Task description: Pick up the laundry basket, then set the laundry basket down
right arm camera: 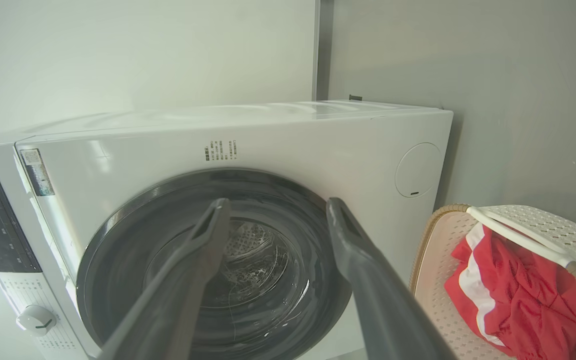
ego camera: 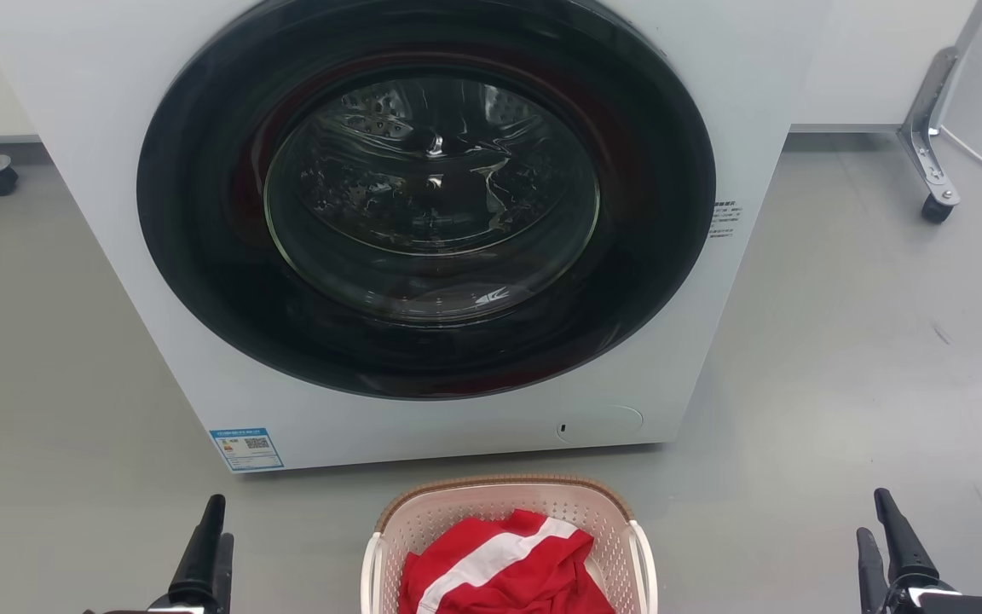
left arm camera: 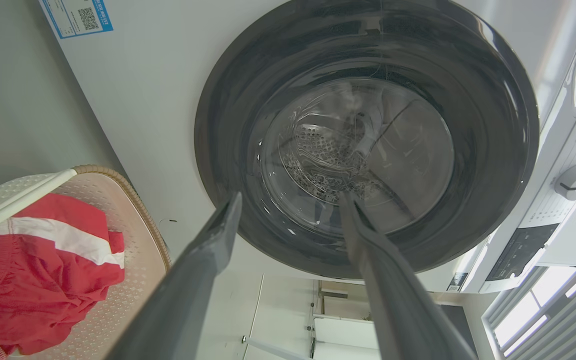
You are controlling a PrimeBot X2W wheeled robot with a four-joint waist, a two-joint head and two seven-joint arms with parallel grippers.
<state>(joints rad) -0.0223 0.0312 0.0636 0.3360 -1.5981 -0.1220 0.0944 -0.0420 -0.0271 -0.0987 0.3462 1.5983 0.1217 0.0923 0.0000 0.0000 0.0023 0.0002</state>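
Laundry basket [ego camera: 504, 483] stands upright on the grey floor [ego camera: 840, 341], open top up, near the foot of the washing machine [ego camera: 73, 170] and roughly below the middle of its round dark door [ego camera: 427, 196]. A strip of bare floor lies between the basket's brown far rim and the machine's front. White handles sit on the basket's left and right sides. Its near part is cut off at the bottom of the head view, so the long axis cannot be told. A red garment with a white stripe [ego camera: 504, 567] lies bunched inside. Left gripper [ego camera: 220, 520] is out to the basket's left, right gripper [ego camera: 873, 513] out to its right, both well apart from it with bare floor between. Both wrist views show the fingers spread, nothing between them, pointing at the door. Open floor runs wide on both sides; a castered frame leg [ego camera: 930, 162] stands far right beside the machine.
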